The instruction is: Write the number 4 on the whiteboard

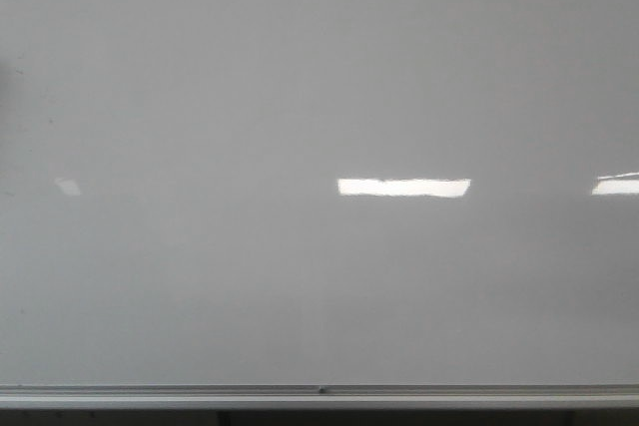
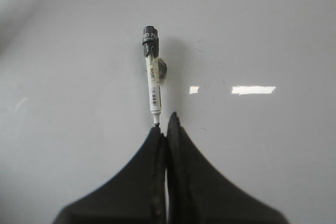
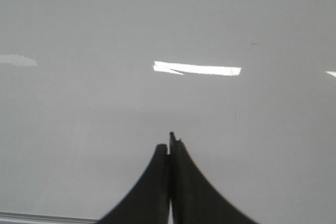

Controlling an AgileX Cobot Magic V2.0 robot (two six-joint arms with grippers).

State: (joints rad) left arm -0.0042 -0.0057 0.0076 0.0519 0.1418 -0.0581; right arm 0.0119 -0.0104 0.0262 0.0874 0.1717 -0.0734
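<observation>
The whiteboard (image 1: 300,97) fills the front view, pale and glossy, with a silver bottom rail (image 1: 319,391). No number 4 shows on it in any view. Neither gripper shows in the front view. In the left wrist view my left gripper (image 2: 164,124) is shut, and a white marker (image 2: 153,85) with a dark grey far end is fixed upright on the board beyond its fingertips. A dark blot beside the marker's middle looks like a small lump holding it to the board. In the right wrist view my right gripper (image 3: 170,142) is shut and empty, facing bare board (image 3: 157,24).
Bright rectangular light reflections (image 1: 403,187) lie across the board. The rail also shows at the corner of the right wrist view (image 3: 31,216). A dark strip runs below the rail in the front view.
</observation>
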